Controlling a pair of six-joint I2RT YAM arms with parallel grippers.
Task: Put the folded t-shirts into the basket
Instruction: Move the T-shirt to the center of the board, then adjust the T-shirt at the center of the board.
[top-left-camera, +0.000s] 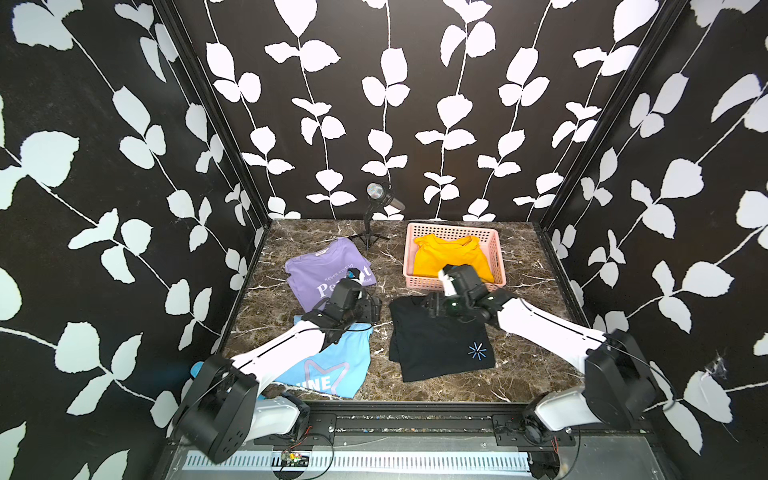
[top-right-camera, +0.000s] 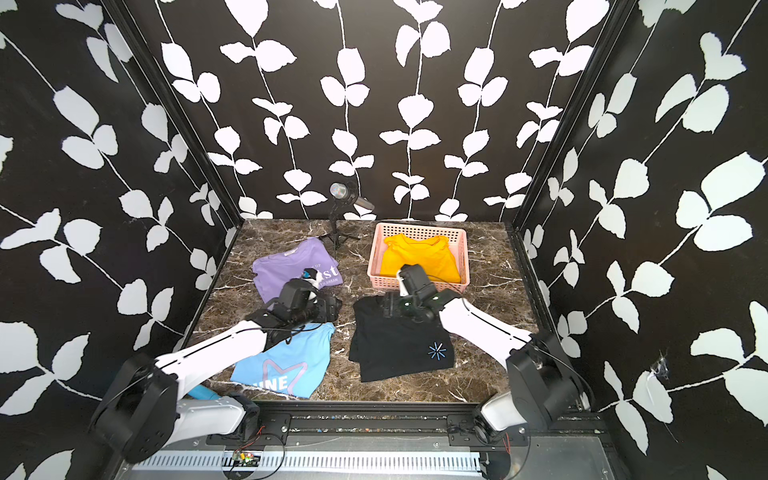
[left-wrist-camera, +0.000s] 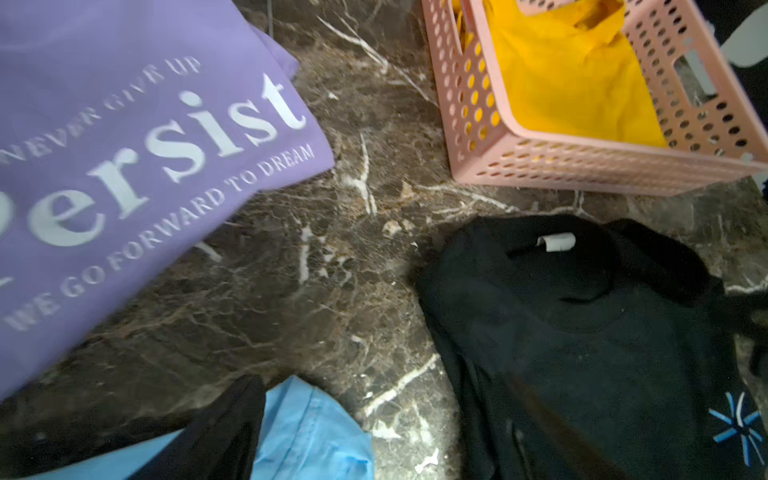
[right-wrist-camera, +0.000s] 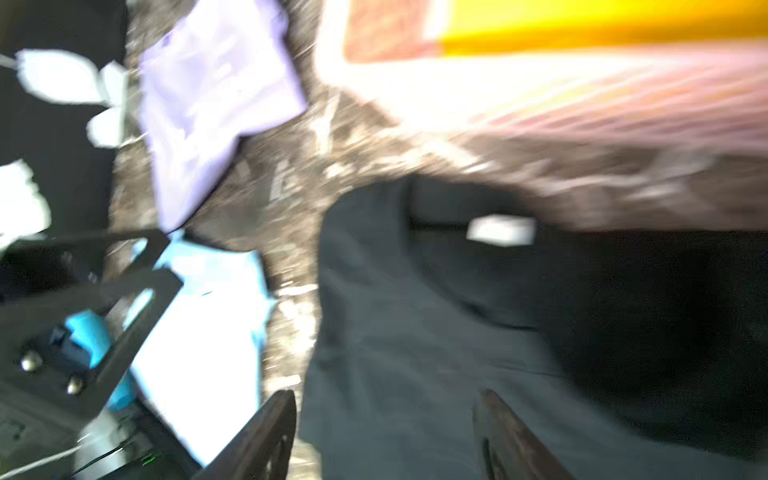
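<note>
**Station check: one shirt in the basket, three on the desk**

Basket (top-left-camera: 419, 283): pale pink, perforated, standing at the far right of the desk (top-left-camera: 536, 303). The yellow shirt (top-left-camera: 451, 257) lies inside it and covers most of the floor.

Purple shirt (top-left-camera: 320, 266): far left of the desk, lying flat with the "Persist" print facing up.

Light blue shirt (top-left-camera: 332, 370): near left, star outline facing up. My left arm (top-left-camera: 291, 345) crosses above its far edge.

Black shirt (top-left-camera: 436, 345): near right, collar end toward the basket, starburst at the near corner. A narrow strip of marble separates it from the basket's front wall.

My left jaws: spread wide with nothing between them. They hover low over the bare marble by the far corner of the light blue shirt, with the purple shirt just beyond.

My right jaws: the wrist view is blurred, but the two fingers (right-wrist-camera: 274, 432) stand clearly apart with no cloth pinched between them. They hang above the collar end of the black shirt, close to the basket's front wall. Whether they touch the cloth I cannot tell.

Other: a microphone on a small tripod (top-left-camera: 376, 195) stands at the back of the desk, between the purple shirt and the basket.
</note>
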